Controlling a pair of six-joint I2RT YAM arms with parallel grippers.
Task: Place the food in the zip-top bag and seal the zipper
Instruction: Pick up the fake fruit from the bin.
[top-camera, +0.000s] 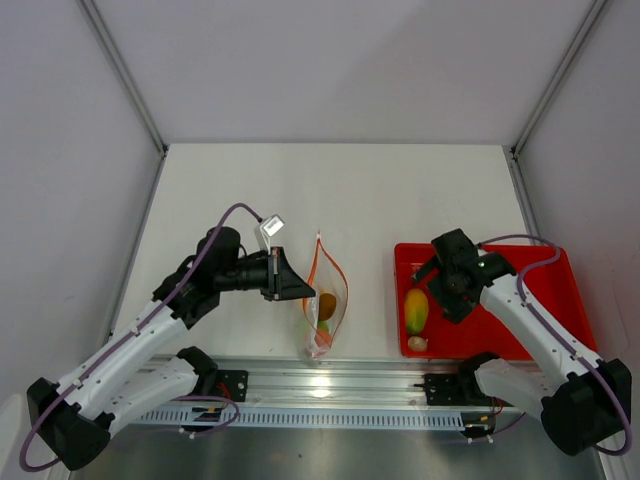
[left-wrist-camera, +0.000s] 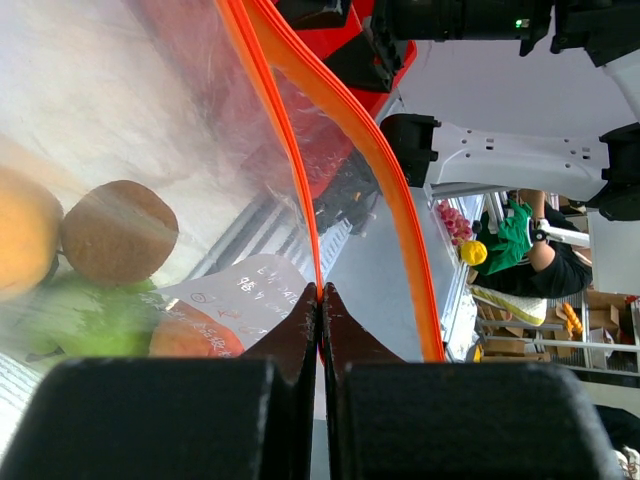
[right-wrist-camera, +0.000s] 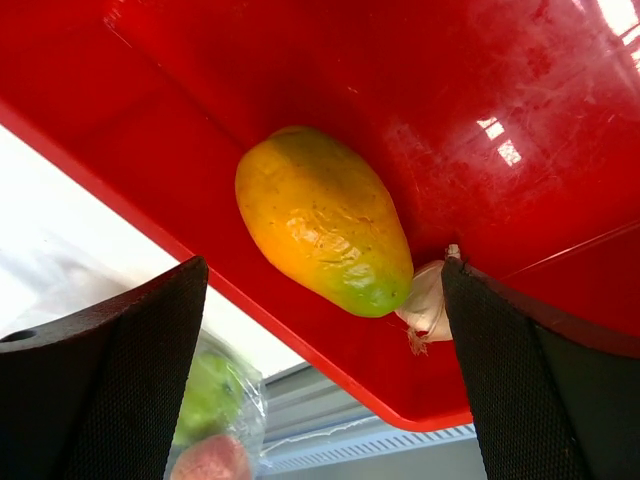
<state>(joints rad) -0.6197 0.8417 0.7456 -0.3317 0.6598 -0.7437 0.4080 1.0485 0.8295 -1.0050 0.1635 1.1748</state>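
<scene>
Orange zipper (left-wrist-camera: 386, 165) clamped by left gripper (left-wrist-camera: 319, 292).
Right gripper (right-wrist-camera: 322, 275) is held spread above mango (right-wrist-camera: 322, 220) at red tray's (right-wrist-camera: 500, 100) near-left corner.

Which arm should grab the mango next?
Right. The right gripper is open above the mango in the tray, with a finger on either side. The left gripper is shut on the bag's zipper, holding the mouth open, so it is occupied.
</scene>
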